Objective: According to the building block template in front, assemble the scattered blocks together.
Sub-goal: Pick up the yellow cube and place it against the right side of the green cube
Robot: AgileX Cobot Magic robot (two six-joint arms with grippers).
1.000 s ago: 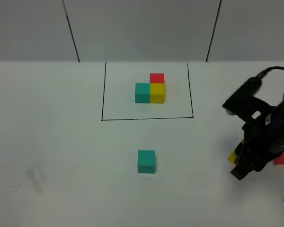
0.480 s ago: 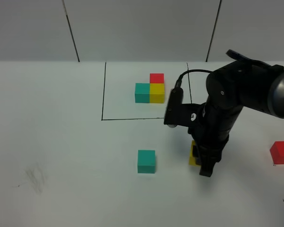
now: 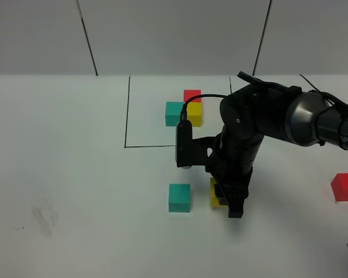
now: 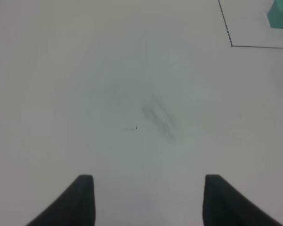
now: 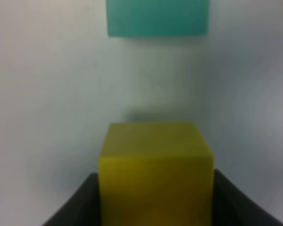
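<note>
Holding the yellow cube (image 5: pixel 155 150) firmly in the right gripper (image 5: pixel 154 188), with the teal cube (image 5: pixel 158 16) straight ahead of it, near but apart.

The black right arm (image 3: pixel 252 130) hides most of the loose small yellow cube (image 3: pixel 214 192) and the drawn black rectangle's (image 3: pixel 127 110) right side. In the right wrist view that cube looks blurred, and the picture's edge cuts both it and the loose teal cube (image 5: pixel 158 18).

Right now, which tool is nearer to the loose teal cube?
Right. The right tool holds the yellow cube a short gap from the teal cube; the left tool hangs far off, by the grey smudge.
</note>
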